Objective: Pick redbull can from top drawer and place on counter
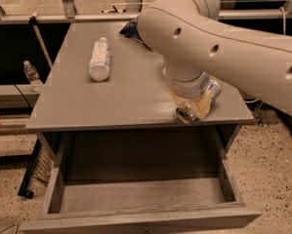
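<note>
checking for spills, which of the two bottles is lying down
The bottle on the counter; the other bottle stands upright off its left side. The hand holds the can at the counter's front right.

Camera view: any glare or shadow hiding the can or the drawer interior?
Camera view: a patch of glare on the counter just left of the gripper. Same view: small highlights on the redbull can, readable in the gripper at the counter's front right edge, fingers closed on it. The top drawer floor is lit; the recess behind it, under the counter, is in deep shadow.
</note>
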`<control>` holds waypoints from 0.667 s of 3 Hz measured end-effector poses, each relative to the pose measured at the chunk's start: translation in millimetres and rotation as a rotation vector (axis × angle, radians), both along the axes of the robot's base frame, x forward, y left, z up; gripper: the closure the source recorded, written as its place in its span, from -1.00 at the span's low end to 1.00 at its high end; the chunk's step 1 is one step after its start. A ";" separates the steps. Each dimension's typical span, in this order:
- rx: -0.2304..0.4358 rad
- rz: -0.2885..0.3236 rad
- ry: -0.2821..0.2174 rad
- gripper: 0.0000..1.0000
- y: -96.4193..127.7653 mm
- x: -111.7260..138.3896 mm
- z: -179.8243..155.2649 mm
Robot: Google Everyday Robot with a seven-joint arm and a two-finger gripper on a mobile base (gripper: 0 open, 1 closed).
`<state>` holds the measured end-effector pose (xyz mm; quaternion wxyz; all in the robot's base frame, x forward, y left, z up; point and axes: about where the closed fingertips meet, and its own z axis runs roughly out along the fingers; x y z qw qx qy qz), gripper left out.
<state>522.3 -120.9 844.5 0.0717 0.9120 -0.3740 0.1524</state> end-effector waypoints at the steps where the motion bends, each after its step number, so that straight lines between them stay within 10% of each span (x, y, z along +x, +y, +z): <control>1: 0.043 0.009 0.014 0.97 -6.3 20.4 -8.2; 2: 0.041 0.008 0.011 0.50 -6.1 19.0 -8.1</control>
